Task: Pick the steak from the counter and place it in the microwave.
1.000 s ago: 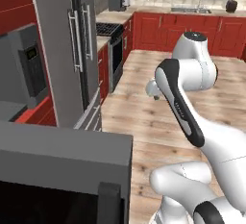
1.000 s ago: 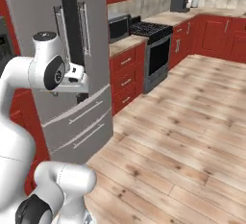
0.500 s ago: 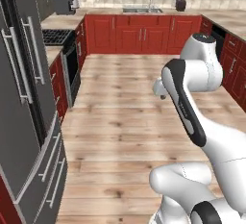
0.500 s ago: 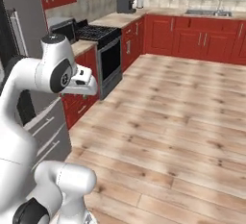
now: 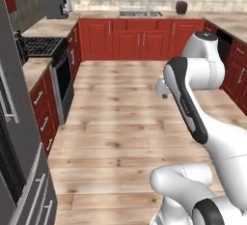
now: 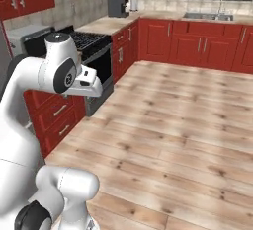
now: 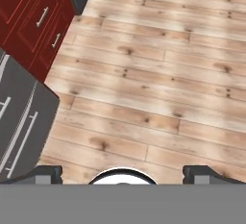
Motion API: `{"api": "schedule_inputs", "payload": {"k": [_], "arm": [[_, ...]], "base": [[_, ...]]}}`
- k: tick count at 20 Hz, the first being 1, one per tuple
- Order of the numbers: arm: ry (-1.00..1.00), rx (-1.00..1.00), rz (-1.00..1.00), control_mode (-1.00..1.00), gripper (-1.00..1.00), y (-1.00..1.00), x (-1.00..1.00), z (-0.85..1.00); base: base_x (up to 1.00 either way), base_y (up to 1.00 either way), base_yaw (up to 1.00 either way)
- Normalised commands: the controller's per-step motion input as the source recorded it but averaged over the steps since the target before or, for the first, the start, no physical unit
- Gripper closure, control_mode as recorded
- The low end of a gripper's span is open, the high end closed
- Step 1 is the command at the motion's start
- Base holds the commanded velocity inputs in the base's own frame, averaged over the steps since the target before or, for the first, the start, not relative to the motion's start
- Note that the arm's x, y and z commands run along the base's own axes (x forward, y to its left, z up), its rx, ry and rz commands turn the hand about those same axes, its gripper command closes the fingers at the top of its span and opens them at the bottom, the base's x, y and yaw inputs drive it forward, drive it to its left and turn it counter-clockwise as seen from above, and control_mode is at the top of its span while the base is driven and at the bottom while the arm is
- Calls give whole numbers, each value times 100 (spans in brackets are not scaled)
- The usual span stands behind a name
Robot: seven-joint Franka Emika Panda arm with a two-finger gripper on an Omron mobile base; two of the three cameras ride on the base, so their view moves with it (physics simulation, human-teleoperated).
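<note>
My gripper [image 7: 123, 172] hangs over bare wood floor [image 7: 158, 74], fingertips [image 7: 45, 172] set wide apart w/ nothing between them, so I'm carrying nothing. Off to one side in the hand view: red cabinets [image 7: 33, 21] and a grey fridge door [image 7: 19, 122]. From the base cams, the arm's folded up mid-kitchen; stove [image 6: 91, 41] w/ counter [image 5: 36, 69] beside it along one wall, sink [image 5: 140, 13] under the window on the far wall, coffee maker [image 5: 54, 7] in the corner. Can't spot the steak on any counter stretch here, nor the microwave. Progress, as I judge it: basically nil. Steak not picked; still need to find it, grab it, reach the microwave & drop it in.
</note>
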Motion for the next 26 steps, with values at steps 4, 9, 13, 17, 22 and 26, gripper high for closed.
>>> {"api": "schedule_inputs", "payload": {"k": [4, 9, 13, 17, 22, 26], "arm": [[0, 0, 0, 100, -100, 0, 0, 0], [0, 0, 0, 100, -100, 0, 0, 0], [0, 0, 0, 100, -100, 0, 0, 0], [0, 0, 0, 100, -100, 0, 0, 0], [0, 0, 0, 100, -100, 0, 0, 0], [0, 0, 0, 100, -100, 0, 0, 0]], "base": [[100, 1, 0], [100, 9, 8], [100, 9, 22], [100, 9, 39], [100, 0, 68], [92, 0, 84]]}}
